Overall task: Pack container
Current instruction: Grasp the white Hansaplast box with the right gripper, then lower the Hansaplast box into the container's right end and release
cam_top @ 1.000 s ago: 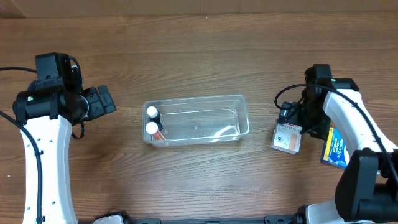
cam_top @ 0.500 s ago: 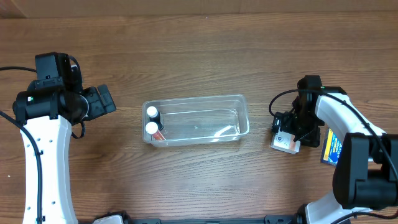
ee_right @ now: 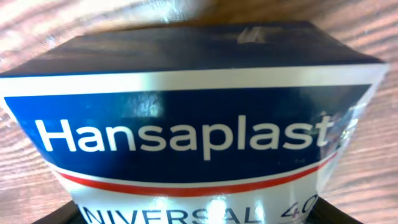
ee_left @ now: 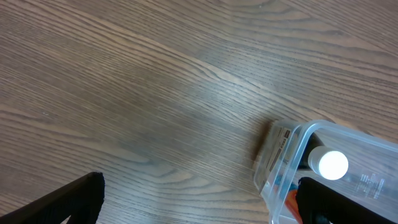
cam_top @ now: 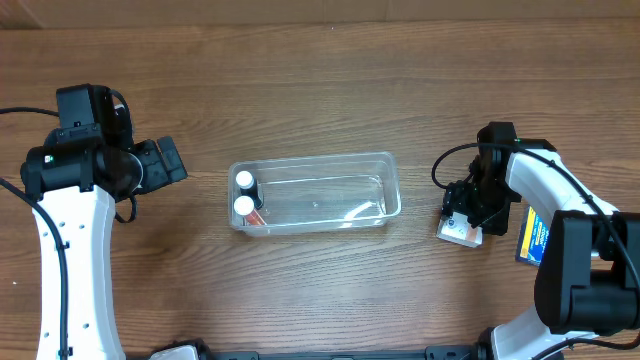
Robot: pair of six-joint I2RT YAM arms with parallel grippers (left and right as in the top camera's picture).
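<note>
One brown wood-grain table (cam_top: 320, 90); container (cam_top: 391, 186) mid-table; left hand (cam_top: 168, 161) spread apart; right hand (cam_top: 468, 212) on Hansaplast box (cam_top: 458, 233), grip unclear.

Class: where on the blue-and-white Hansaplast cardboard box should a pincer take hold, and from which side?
Probably from above, across two opposite flat side faces of the blue-and-white Hansaplast cardboard box: it lies flat on the wooden table, its parallel sides standing clear.

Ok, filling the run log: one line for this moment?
right claw: at Hansaplast box, grip unclear | left claw: open | container: two bottles
</note>
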